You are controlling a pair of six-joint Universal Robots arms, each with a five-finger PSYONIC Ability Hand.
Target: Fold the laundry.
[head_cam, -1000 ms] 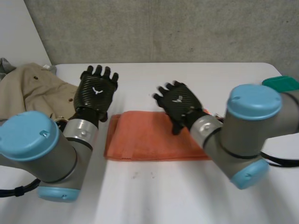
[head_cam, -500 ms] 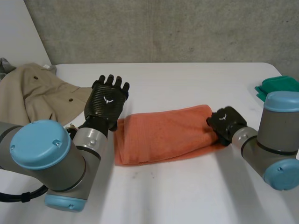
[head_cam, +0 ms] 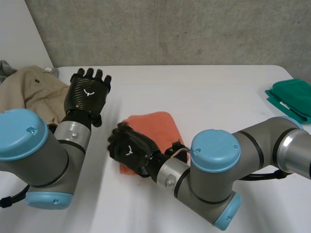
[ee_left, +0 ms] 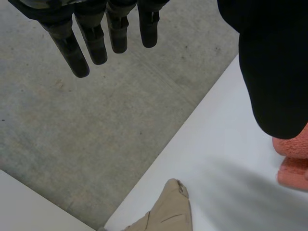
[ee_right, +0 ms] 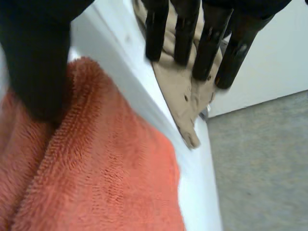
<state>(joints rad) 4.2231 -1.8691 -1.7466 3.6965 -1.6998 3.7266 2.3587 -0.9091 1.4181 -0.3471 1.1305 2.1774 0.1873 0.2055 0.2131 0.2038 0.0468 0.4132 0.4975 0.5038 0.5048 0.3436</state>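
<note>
Orange towel (head_cam: 155, 127) lies folded under partly curled right hand (head_cam: 130, 150); left hand (head_cam: 87, 94) straight-fingered.

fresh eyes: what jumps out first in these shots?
The orange towel, folded small in the middle of the table, with the right hand lying partly curled over its near-left end. The left hand hangs open beside it, next to a beige coat at the table's left. A green cloth sits at the far right.
</note>
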